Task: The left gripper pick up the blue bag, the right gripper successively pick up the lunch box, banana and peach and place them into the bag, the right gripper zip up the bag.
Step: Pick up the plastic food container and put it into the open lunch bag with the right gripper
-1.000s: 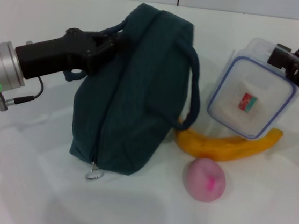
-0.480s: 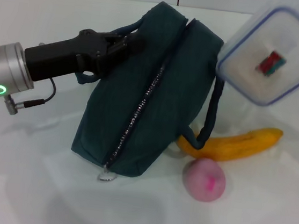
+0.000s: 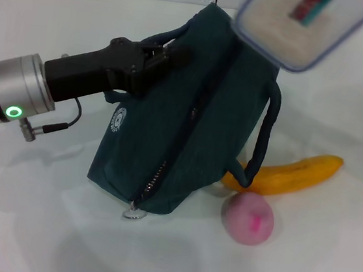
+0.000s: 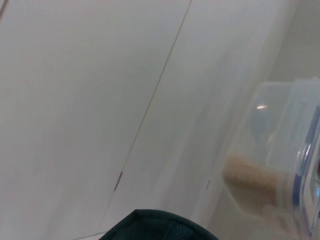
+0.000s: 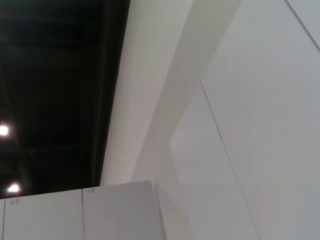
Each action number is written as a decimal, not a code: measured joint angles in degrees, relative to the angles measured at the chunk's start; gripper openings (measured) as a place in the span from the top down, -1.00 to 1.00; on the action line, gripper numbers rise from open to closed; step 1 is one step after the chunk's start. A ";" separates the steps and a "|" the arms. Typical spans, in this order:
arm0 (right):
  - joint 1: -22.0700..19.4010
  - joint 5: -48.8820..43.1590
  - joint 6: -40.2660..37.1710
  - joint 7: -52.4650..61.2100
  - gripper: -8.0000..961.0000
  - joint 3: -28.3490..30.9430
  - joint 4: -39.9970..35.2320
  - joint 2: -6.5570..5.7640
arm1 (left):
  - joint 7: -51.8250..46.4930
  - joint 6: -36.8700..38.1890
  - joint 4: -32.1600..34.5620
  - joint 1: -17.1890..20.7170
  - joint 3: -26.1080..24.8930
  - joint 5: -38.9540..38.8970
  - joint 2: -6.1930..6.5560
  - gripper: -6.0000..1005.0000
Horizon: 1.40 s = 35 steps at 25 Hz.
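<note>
**Bag tipped up, lunch box above it**

The left claw [image 3: 168,54] pinches the upper edge of the blue bag [image 3: 188,130], a soft dark-teal fabric bag standing tilted on the white desk [image 3: 27,223], its zipper line running from the raised top down to a metal ring pull near the desk. The clear plastic lunch box [image 3: 299,25], blue-rimmed, hangs above the bag's top. The right claw is out of sight. The curved yellow banana [image 3: 295,175] and round pink peach [image 3: 248,218] lie beside the bag.

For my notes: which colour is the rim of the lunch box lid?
Blue, on the lunch box; the head view shows it best.
</note>
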 joint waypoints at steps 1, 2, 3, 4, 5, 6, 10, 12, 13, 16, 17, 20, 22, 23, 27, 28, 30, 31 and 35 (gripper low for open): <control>1.51 -0.17 1.17 -0.27 0.78 -0.50 1.45 -0.03 | 0.16 -0.01 -0.11 -0.05 0.01 0.08 -0.07 0.91; 2.87 -0.37 2.58 -0.64 0.78 -1.20 2.80 -0.06 | 0.25 -0.01 -0.15 -0.06 0.01 0.11 -0.09 0.91; 3.91 -0.51 4.39 -1.23 0.78 -2.34 4.00 -0.10 | 0.43 -0.02 -0.20 -0.07 0.00 0.11 -0.11 0.91; 4.29 -0.53 5.59 -1.76 0.78 -3.34 4.70 -0.11 | 0.67 -0.04 -0.22 -0.07 -0.05 0.00 -0.12 0.91; 4.41 -0.54 6.62 -2.37 0.78 -4.23 5.19 -0.10 | 0.85 -0.06 -0.23 -0.07 -0.11 -0.13 -0.13 0.91; 4.29 -0.55 7.40 -3.06 0.78 -5.04 5.37 -0.01 | 1.04 -0.09 -0.23 -0.07 -0.21 -0.31 -0.15 0.91; 3.05 -0.56 8.79 -4.23 0.77 -8.11 5.52 0.15 | 1.34 -0.36 -0.26 -0.03 -0.45 -0.74 0.05 0.91; 2.42 -0.57 9.40 -4.24 0.77 -9.45 5.55 0.16 | 1.70 -0.45 -0.27 0.01 -0.97 -0.74 0.11 0.91; 1.96 -0.59 9.75 -4.25 0.77 -10.34 5.58 0.16 | 2.11 -0.48 -0.27 0.03 -1.42 -0.74 0.07 0.91; 1.20 -0.57 10.13 -4.26 0.77 -11.74 5.77 0.24 | 3.06 -0.59 -0.27 0.07 -1.95 -0.75 -0.09 0.91; 1.14 -0.36 10.38 -4.27 0.77 -12.61 6.14 0.27 | 3.30 -0.68 -0.27 0.07 -2.01 -0.73 -0.11 0.91; 1.70 1.01 11.22 -4.33 0.77 -15.88 7.63 0.33 | 3.43 -1.26 -0.34 -0.13 -2.02 -0.59 -0.08 0.91; 1.98 3.04 11.58 -4.66 0.77 -18.27 8.32 0.35 | 3.48 -1.70 -0.41 -0.40 -2.02 -0.55 -0.14 0.91; 1.90 4.80 11.63 -5.30 0.77 -19.64 8.50 0.34 | 3.51 -1.86 -0.43 -0.52 -2.01 -0.55 -0.18 0.91; 1.06 13.10 11.22 -8.33 0.76 -24.56 8.95 0.34 | 2.91 -2.09 -0.57 -0.44 -2.33 -0.62 -0.24 0.91; 0.93 15.17 11.16 -8.98 0.76 -25.82 9.09 0.34 | 2.65 -2.15 -0.80 -0.43 -2.64 -0.64 -0.24 0.91; 0.37 19.35 11.12 -10.47 0.76 -28.21 9.30 0.34 | 2.15 -2.57 -2.07 -0.88 -3.74 -0.65 -0.23 0.91; 0.07 21.50 11.11 -11.23 0.76 -29.38 9.39 0.34 | 2.03 -3.06 -2.97 -1.33 -4.29 -0.66 -0.22 0.91; -0.35 30.74 11.41 -14.47 0.76 -36.00 9.93 0.34 | 2.28 -6.12 -5.87 -3.05 -6.02 -0.70 0.15 0.91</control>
